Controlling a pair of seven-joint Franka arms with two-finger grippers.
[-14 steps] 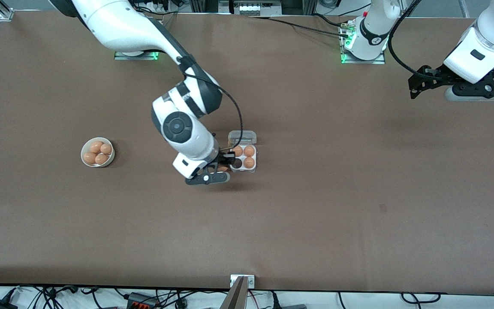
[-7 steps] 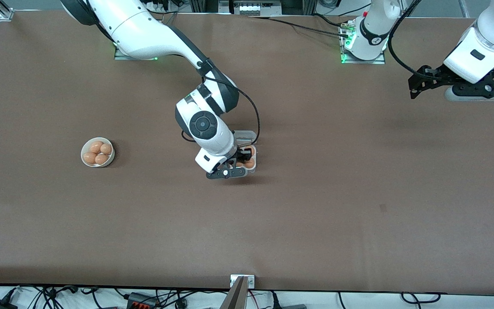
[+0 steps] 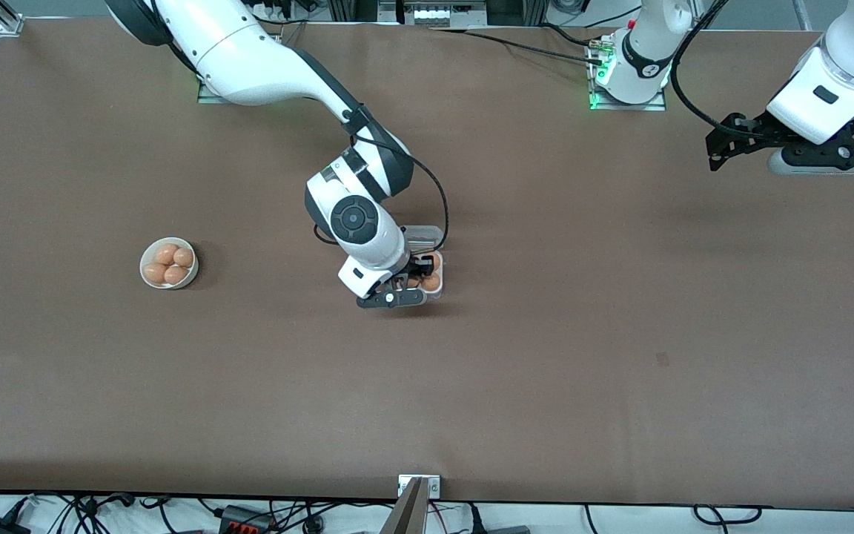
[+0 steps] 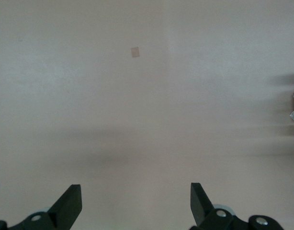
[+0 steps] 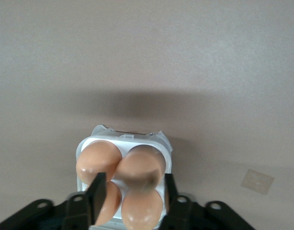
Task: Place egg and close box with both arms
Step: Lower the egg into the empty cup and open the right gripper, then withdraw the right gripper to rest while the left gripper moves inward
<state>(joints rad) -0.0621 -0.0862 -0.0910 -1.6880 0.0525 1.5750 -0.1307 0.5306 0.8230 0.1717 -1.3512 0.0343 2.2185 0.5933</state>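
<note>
Seating egg (image 5: 140,206) in box's (image 5: 123,140) seven-o'clock cell: right tool (image 5: 134,178) straddles it, grip unclear. Left tool (image 4: 136,191) waits wide open, empty, over counter (image 3: 545,371) at two o'clock. Next: release, lift clear, fold lid.

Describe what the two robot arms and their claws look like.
Both are glossy white jointed arms with black joint bands. The right arm carries a looping black cable and a round black cap. Each ends in a black two-finger claw: right claw, left claw. Bases glow green.
</note>
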